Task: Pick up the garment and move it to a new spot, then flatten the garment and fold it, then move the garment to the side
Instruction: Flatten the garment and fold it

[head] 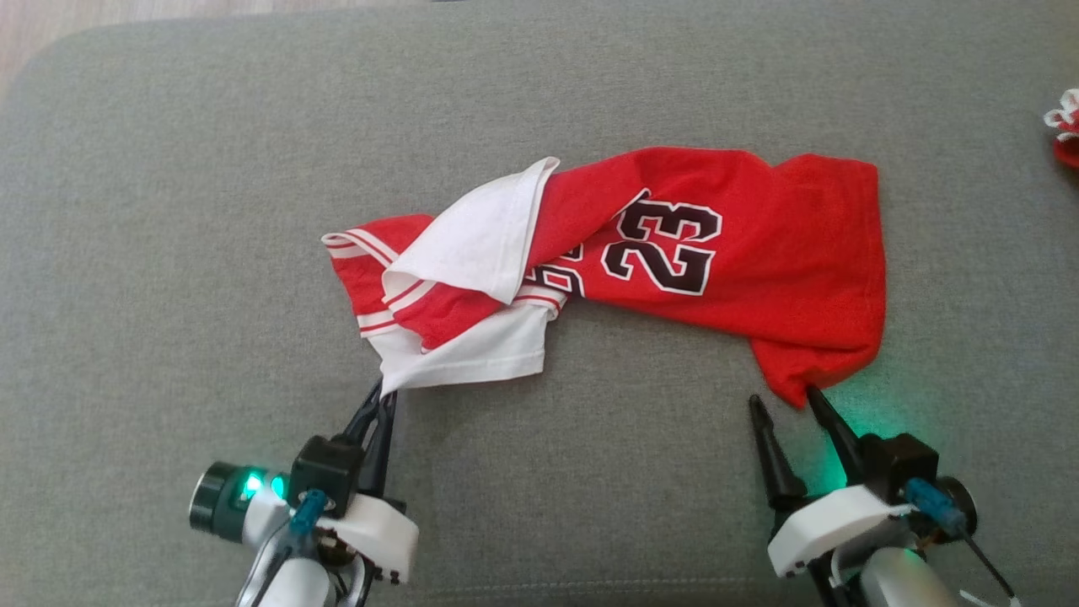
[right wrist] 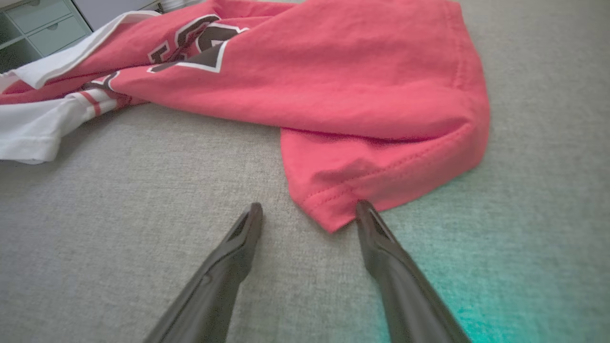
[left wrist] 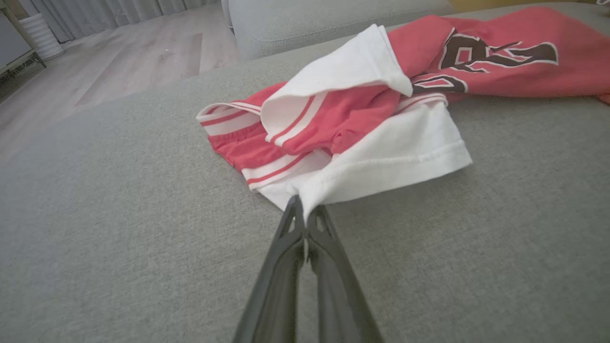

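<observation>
The garment (head: 674,244) is a red jersey with a black "23" and white, red-striped sleeves, lying crumpled across the grey cushion (head: 169,253). My left gripper (head: 386,396) is shut on the near corner of the white sleeve, seen up close in the left wrist view where the dark fingers (left wrist: 290,228) pinch the white hem of the garment (left wrist: 381,157). My right gripper (head: 786,403) stands open at the garment's red bottom corner. In the right wrist view that corner of the garment (right wrist: 333,209) lies between the two fingertips (right wrist: 367,214), the right one touching its hem.
A small red and white cloth item (head: 1064,126) lies at the cushion's far right edge. Wooden floor (left wrist: 119,57) and a second grey cushion (left wrist: 310,19) lie beyond the far edge. White drawers (right wrist: 43,24) stand in the background.
</observation>
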